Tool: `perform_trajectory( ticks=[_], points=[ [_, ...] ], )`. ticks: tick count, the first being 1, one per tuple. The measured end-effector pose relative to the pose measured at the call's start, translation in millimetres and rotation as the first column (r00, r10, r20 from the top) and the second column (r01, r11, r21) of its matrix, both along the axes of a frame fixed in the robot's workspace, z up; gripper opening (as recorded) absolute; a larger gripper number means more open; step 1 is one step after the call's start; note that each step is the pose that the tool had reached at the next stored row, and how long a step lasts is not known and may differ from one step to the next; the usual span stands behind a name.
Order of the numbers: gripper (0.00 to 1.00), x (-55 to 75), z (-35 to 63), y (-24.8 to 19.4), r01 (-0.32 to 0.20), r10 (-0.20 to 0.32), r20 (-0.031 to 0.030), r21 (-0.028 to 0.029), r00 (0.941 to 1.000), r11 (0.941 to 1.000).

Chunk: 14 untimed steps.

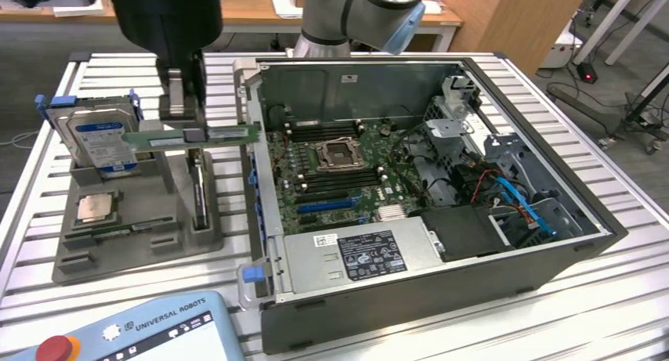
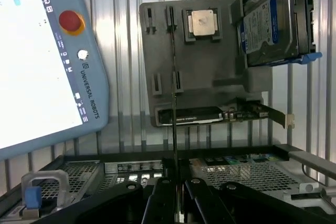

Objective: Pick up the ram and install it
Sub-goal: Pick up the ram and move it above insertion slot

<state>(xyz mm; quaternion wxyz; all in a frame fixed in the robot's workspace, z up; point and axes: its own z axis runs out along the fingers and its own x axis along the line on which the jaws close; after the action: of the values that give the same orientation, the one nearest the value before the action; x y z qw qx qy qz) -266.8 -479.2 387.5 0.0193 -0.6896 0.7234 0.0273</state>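
The ram is pinched at its middle by the gripper, whose fingers are pressed onto it. It is held level in the air over the tray, one end near the open case. A drive, a processor and a card are seated in the tray.

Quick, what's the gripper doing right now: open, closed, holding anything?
The gripper is closed, holding the ram.
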Motion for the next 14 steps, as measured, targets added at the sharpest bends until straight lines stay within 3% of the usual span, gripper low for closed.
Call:
perform_trajectory(
  ticks=[11, 14],
  points=[
    [0.13, 14.7, 0.0, 0.7, 0.000, 0.000, 0.0000, -0.0001, 1.0000, 1.0000],
    [0.13, 16.5, 0.0, 3.4, 0.000, 0.000, 0.0001, 0.0000, 1.0000, 1.0000]
  ],
)
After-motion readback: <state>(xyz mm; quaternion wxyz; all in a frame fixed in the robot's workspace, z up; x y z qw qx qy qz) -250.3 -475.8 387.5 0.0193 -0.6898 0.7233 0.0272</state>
